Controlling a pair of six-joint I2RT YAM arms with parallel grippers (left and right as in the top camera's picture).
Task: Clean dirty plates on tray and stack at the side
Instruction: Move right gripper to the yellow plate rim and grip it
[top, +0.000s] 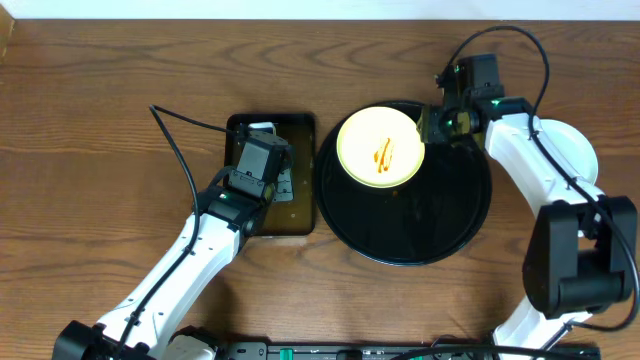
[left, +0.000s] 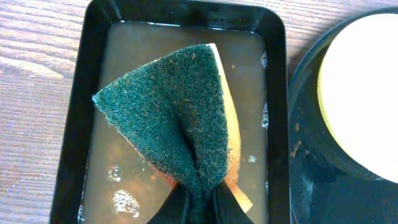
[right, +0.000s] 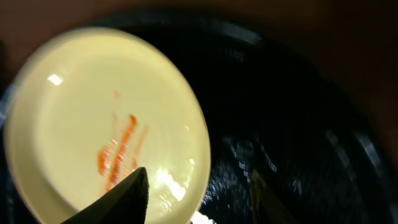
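A pale yellow plate (top: 362, 140) with orange sauce streaks lies at the upper left of the round black tray (top: 430, 220). My right gripper (top: 428, 125) is at the plate's right edge. In the right wrist view its fingers (right: 196, 180) are apart and straddle the rim of the plate (right: 74, 106), one over the plate and one over the tray (right: 280, 124). My left gripper (left: 199, 211) is shut on a green and orange sponge (left: 168, 112), held above the pan. Pale plates (top: 575, 150) lie right of the tray, partly hidden by my right arm.
A rectangular black pan (top: 300, 125) of brownish, bubbly water (left: 124, 186) stands just left of the tray, almost touching it. The tray's edge (left: 305, 155) and the yellow plate (left: 367, 93) show in the left wrist view. Brown wood table all round.
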